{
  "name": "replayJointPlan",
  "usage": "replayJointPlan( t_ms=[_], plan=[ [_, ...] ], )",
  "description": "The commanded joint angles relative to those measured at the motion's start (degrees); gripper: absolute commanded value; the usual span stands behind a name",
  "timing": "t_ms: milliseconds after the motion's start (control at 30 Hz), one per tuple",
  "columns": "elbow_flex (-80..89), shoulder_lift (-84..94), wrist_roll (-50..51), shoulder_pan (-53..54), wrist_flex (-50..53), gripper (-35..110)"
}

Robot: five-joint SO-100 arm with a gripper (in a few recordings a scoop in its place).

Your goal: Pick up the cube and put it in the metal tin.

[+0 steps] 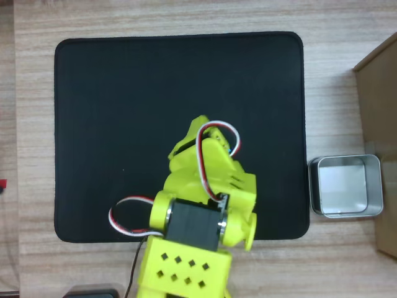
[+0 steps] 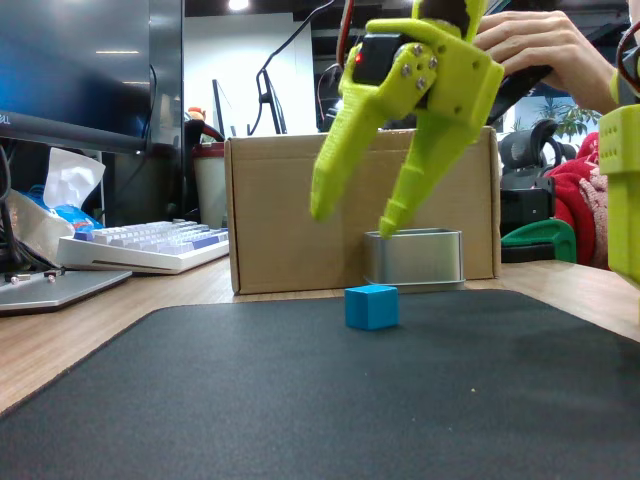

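— What lies on the worktop (image 1: 186, 18)?
— A black mat (image 1: 124, 124) covers most of it. A cardboard box (image 2: 280, 210) stands behind.

— And the end effector (image 2: 355, 215)?
— It hangs above the mat, fingers spread wide, holding nothing.

— The metal tin (image 2: 414, 258)?
— Just off the mat, before the box.

— The cube (image 2: 371, 306)?
— On the mat, below the fingertips, near the tin.

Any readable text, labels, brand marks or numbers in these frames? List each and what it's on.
None readable.
cube: plain blue faces, no marking.
metal tin: bare shiny metal, no label.
cardboard box: plain brown side, no print visible.
gripper: plain yellow-green plastic, no lettering.
keyboard: key legends too small and blurred to read.
monitor: shows only reflections, no legible text.
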Motion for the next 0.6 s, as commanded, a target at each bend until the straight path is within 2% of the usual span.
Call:
replayJointPlan(
  t_ms=[0, 100, 300, 567],
  plan=[
    [-1.67, -0.97, -0.88, 0.35, 0.70, 25],
    [-3.08, -5.62, -1.49, 0.44, 0.79, 27],
    [-3.34, -11.51, -4.04, 0.53, 0.88, 40],
    [-8.17, -20.65, -6.86, 3.78, 1.14, 38]
  ],
)
